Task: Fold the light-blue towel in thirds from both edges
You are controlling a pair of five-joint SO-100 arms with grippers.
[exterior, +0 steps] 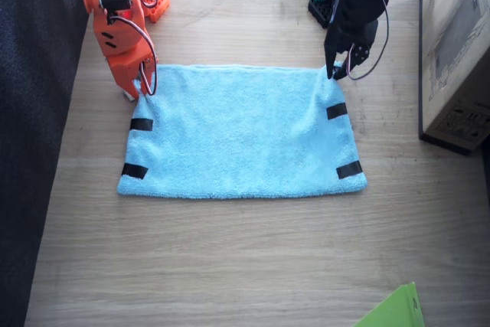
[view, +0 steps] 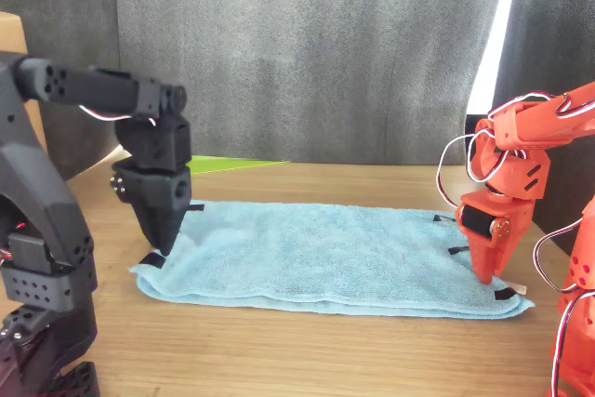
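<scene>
Front view shows both pincers, left (view: 163, 246) and right (view: 487, 273), seemingly closed on the light-blue towel's (view: 325, 258) corners, ready to fold.

Light-blue towel (exterior: 241, 132) flat, already folded in layers on table, black-taped edges (exterior: 141, 124) outermost.

Fixed view: high, looking down. Front view: low, opposite side. Both share towel (exterior: 239, 132).
</scene>
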